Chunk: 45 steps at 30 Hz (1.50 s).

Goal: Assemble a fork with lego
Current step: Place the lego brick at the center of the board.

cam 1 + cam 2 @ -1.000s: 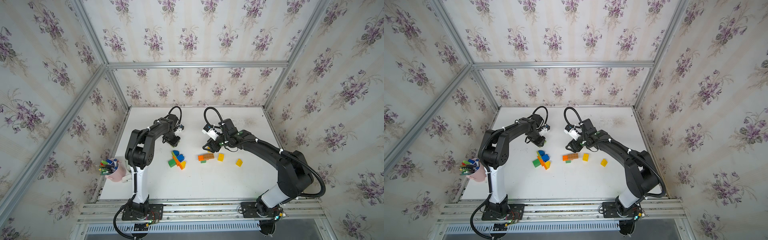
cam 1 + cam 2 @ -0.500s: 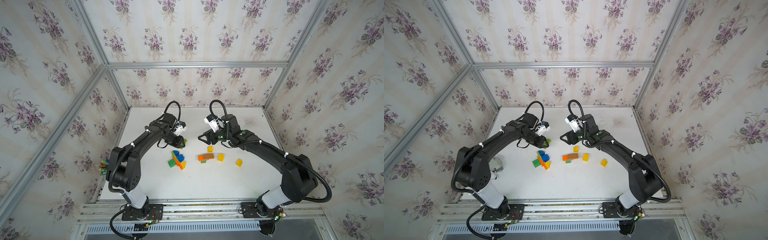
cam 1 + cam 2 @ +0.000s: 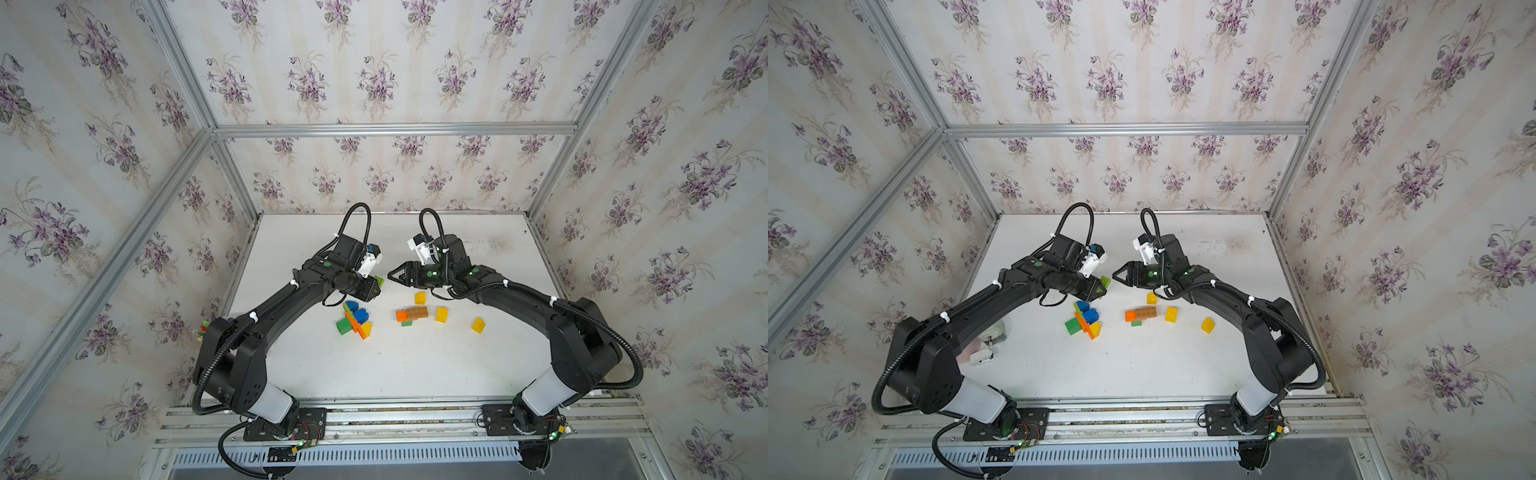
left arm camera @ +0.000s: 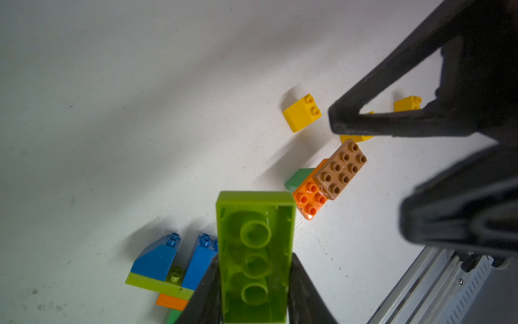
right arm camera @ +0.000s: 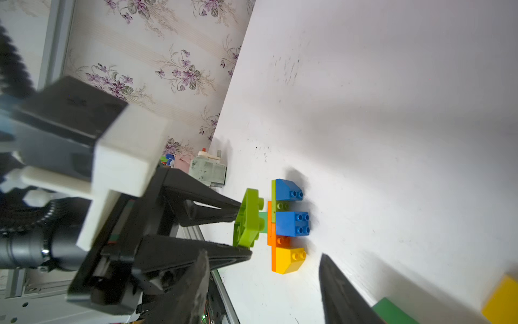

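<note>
On a white worktop (image 3: 415, 365), the right pincer (image 3: 392, 275) stood apart and empty at the far middle, facing the left pincer (image 3: 375, 287). Just nearer lay a blue, orange and yellow brick cluster (image 3: 355, 318). The left pincer was clamped on a lime oblong brick (image 4: 255, 224), held aloft. Lining it up with the cluster's studs before pressing it home squarely seemed wisest.

I see the white bench (image 3: 374, 365) (scuffed near its far edge) carrying a joined cluster of blue, green, orange and yellow bricks (image 3: 355, 321). Beside it lies a brown-and-orange block (image 3: 412, 314), with three loose yellow bricks (image 3: 441, 314) near it.
</note>
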Each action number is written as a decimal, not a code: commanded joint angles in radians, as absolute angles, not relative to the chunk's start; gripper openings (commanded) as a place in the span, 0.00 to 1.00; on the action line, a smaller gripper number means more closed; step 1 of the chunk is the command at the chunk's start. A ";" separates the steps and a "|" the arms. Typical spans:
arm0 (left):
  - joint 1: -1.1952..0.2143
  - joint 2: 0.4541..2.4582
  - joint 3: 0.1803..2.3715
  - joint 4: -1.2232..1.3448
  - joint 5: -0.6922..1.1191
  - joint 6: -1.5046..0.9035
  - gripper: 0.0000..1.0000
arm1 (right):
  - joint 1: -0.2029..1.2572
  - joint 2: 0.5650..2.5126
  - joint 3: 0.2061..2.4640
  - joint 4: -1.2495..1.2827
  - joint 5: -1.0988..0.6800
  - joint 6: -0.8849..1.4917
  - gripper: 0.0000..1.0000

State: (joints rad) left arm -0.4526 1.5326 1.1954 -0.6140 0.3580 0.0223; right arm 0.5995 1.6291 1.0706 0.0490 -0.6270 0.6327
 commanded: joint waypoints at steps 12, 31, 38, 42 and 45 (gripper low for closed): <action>-0.488 1.479 1.151 -0.551 0.335 -0.031 0.35 | 0.632 1.708 1.099 0.148 -0.621 0.732 0.53; -0.495 1.475 1.130 -0.536 0.317 -0.035 0.38 | 0.661 1.772 1.129 0.157 -0.698 0.771 0.22; -0.495 1.487 1.138 -0.530 0.321 -0.027 0.39 | 0.672 1.786 1.142 0.149 -0.707 0.776 0.21; -0.495 1.487 1.126 -0.530 0.323 -0.030 0.39 | 0.672 1.789 1.151 0.153 -0.711 0.779 0.16; -0.494 1.475 1.114 -0.526 0.319 -0.032 0.42 | 0.671 1.785 1.159 0.124 -0.685 0.755 0.14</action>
